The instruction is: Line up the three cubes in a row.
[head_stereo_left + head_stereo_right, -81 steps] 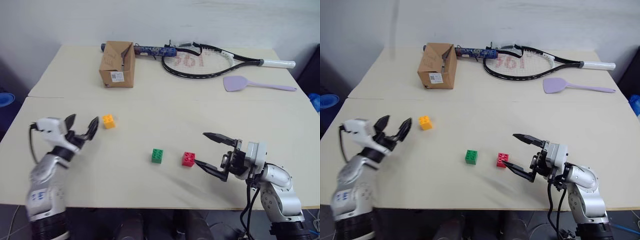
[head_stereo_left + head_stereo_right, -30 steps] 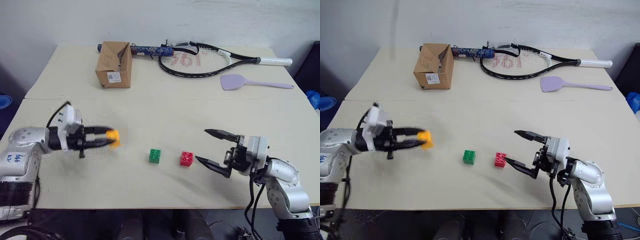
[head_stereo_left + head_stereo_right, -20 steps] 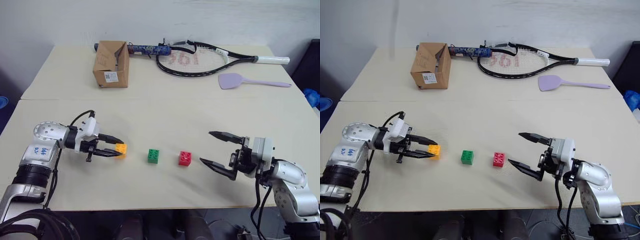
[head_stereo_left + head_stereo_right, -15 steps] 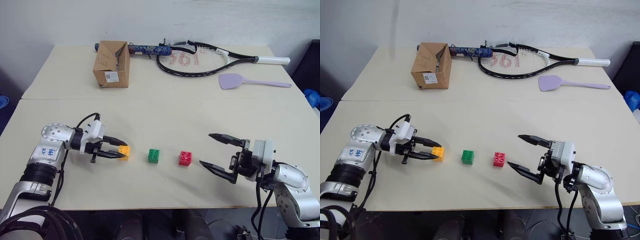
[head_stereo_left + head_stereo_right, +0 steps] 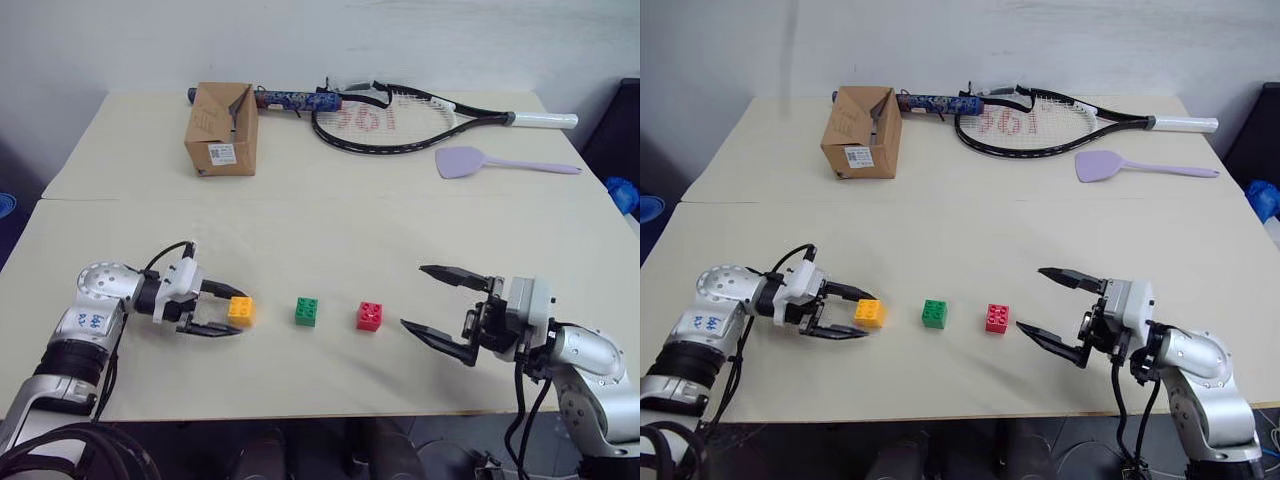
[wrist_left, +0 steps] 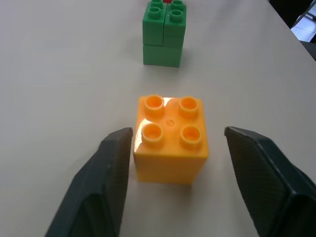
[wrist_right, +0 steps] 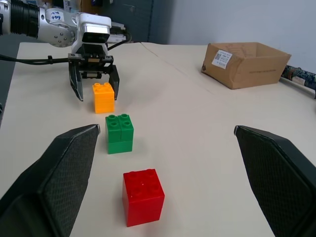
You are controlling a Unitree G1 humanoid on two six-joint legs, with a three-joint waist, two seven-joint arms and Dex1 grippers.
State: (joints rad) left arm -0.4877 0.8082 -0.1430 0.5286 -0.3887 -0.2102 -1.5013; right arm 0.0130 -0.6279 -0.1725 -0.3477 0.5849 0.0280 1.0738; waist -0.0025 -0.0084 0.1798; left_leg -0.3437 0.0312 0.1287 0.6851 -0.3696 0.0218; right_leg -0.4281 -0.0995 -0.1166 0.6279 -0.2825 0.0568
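pale wood bench [image 5: 330,240] under a plain white wall, two boards butted together with a seam running across. my three cubes sit near the front edge in a row: yellow-orange cube [image 5: 240,310] on the left, green cube [image 5: 307,311] in the middle, red cube [image 5: 369,316] on the right, all upright with studs up and small gaps between them.

my left gripper [image 5: 229,315] lies low over the bench, pointing toward the row. its fingers [image 6: 106,163] are spread and bracket the yellow-orange cube; in the left wrist view i see a clear gap on one side and the other finger just beside the cube's face, so the cube is let go and stands on the bench by itself.

my right gripper [image 5: 432,305] hangs beyond the red cube, jaws wide apart, holding nothing, well clear of it.

farther back, nothing crowds the row: a brown cardboard box [image 5: 221,141] at the far left, a tennis racket [image 5: 400,118] with its white handle pointing right, a blue patterned tube running behind the box, and a lilac spatula [image 5: 500,163] just in front of the racket head, all well apart from the cubes.
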